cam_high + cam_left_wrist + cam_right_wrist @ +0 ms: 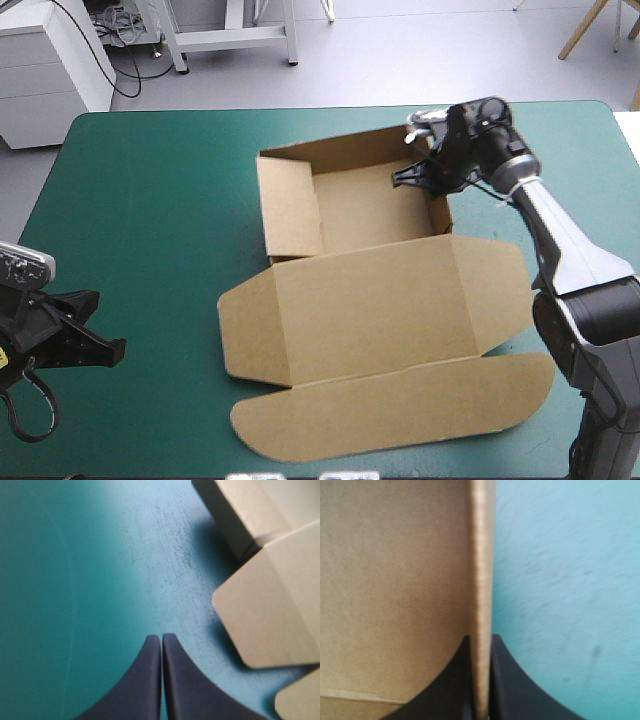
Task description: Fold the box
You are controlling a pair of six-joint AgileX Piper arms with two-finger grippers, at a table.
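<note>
The brown box (360, 215) stands as an open tray at mid-table, its walls raised and its lid (390, 320) lying flat toward the near edge. My right gripper (432, 172) is at the tray's right wall, shut on the box; in the right wrist view the wall's edge (482, 580) runs straight up from between the black fingers (502, 680). My left gripper (105, 350) is raised high near the table's left front, shut and holding nothing. Its left wrist view shows the joined fingers (161, 680) over bare cover, with the lid's rounded side flap (272, 610) ahead to one side.
The teal-green cover (150, 200) lies bare to the left of the box. A long rounded front flap (400, 410) of the lid reaches close to the table's near edge. The right arm stretches along the table's right side.
</note>
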